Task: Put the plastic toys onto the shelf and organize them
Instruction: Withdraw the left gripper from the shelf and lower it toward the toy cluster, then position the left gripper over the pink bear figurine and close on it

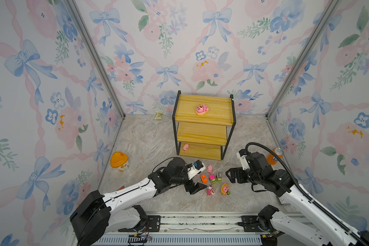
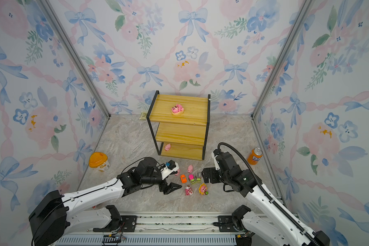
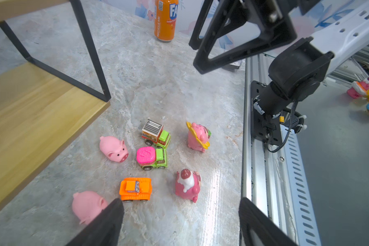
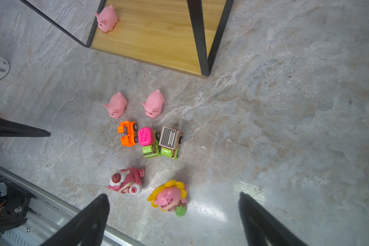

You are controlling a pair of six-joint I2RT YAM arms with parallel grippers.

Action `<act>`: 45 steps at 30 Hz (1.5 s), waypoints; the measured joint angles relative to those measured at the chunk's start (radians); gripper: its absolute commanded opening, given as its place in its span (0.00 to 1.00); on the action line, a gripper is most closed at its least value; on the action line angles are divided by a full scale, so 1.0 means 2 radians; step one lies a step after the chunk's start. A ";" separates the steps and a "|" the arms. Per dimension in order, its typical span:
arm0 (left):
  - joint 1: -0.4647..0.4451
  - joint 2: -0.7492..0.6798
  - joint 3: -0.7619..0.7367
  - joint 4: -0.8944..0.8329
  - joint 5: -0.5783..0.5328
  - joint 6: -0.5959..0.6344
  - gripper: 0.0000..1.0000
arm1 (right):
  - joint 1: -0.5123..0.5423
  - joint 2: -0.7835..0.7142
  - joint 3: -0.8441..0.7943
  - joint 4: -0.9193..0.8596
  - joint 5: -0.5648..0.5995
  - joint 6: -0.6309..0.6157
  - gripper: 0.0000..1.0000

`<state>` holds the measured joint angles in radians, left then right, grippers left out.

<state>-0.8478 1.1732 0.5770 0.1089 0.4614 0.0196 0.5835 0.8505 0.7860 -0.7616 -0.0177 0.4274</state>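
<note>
The shelf [image 1: 202, 133] stands at the back, with a pink bear [image 1: 202, 109] on its top board and a pale pig [image 1: 185, 147] on the bottom board. In front of it on the floor lie two pigs [image 4: 116, 105] [image 4: 153, 104], an orange car [image 1: 203, 178], a pink-green car [image 1: 212, 179] and a brown-green car [image 1: 219, 177]. Two bears [image 1: 210, 190] [image 1: 225, 189] stand nearer me. My left gripper [image 1: 200, 189] hangs open and empty just left of the cluster, and is also seen in the left wrist view [image 3: 180, 207]. My right gripper [image 1: 228, 175] hangs open and empty just right of it.
An orange-lidded tub [image 1: 119, 161] stands at the left wall and an orange soda can [image 1: 275, 156] at the right wall. A small packet [image 1: 158, 115] lies by the back wall. The metal rail [image 1: 200, 221] runs along the front edge.
</note>
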 measured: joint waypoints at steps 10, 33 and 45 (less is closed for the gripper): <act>-0.007 0.067 0.009 0.027 0.041 0.038 0.80 | -0.004 0.000 -0.002 0.000 0.000 0.007 0.97; -0.034 0.154 0.027 0.035 0.056 0.121 0.76 | -0.010 -0.007 -0.008 -0.003 -0.008 0.019 0.97; -0.035 0.199 0.051 0.043 0.054 0.147 0.73 | -0.010 -0.003 -0.008 -0.004 -0.008 0.019 0.98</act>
<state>-0.9173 1.5719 0.6796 0.1955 0.5697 0.3138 0.5636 0.8436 0.7700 -0.7689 -0.0330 0.4644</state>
